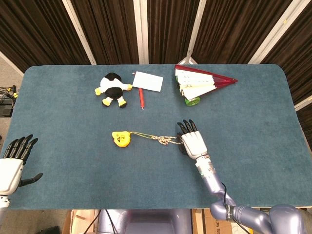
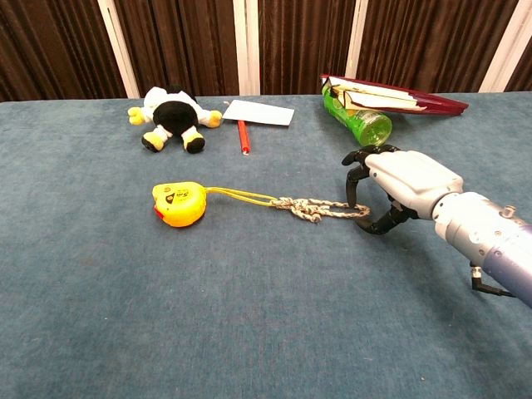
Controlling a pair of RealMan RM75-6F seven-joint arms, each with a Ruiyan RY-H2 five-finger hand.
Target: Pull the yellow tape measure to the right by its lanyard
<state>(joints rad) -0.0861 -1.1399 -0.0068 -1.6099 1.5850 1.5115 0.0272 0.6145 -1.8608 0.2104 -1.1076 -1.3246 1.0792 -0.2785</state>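
Head view: the yellow tape measure (image 1: 121,139) is lying near the middle of the blue table (image 1: 58,122), its lanyard (image 1: 157,138) trailing rightward to the right hand (image 1: 193,142). That hand is hovering palm-down over the lanyard's far end; whether it is grasping the cord cannot be told. The left hand (image 1: 12,163) is hovering above the table's near left corner, fingers spread, holding nothing. A plush toy (image 1: 112,88), white card (image 1: 147,81), red pen (image 1: 142,98) and red folder (image 1: 204,80) are sitting along the far side, well apart from the lanyard.

Chest view: the right hand's fingertips (image 2: 352,195) are curling down beside the knotted lanyard end (image 2: 332,209). A green bottle (image 2: 359,118) is lying under the folder (image 2: 399,97), behind the hand.
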